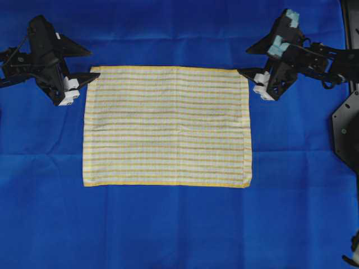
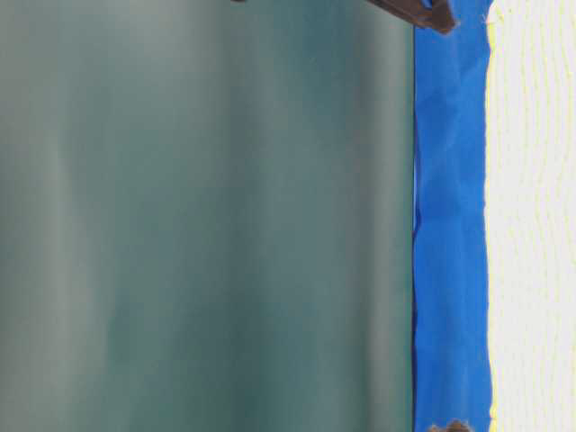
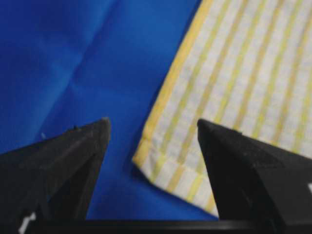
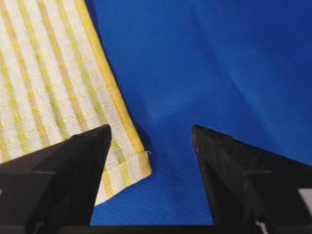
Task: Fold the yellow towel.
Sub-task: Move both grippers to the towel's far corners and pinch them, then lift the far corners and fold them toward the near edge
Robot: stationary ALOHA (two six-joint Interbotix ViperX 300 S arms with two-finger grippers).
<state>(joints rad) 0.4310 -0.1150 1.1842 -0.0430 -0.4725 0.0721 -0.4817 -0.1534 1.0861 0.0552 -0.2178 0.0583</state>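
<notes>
Framing the nearest views, the wrist cameras each show a pair of black jaws spread wide with nothing between them. In the left wrist view, the left gripper [image 3: 153, 129] hangs over a hemmed corner of the yellow towel [image 3: 234, 92], one jaw cutting off part of the stripes; the picture is soft, so the weave is hard to read. In the right wrist view, the right gripper [image 4: 151, 131] straddles another corner, its left jaw covering some cloth.

From overhead, the towel lies flat and open in the middle of the blue cloth [image 1: 168, 224], which hides the tabletop entirely. The left gripper [image 1: 84, 64] and the right gripper sit at the towel's two far corners, just beside or slightly over the hem (contact cannot be told). Broad blue room lies below the near hem and on both sides.

The table-level view is mostly a blurred green surface [image 2: 198, 216], with only strips of blue and towel at its right edge.
</notes>
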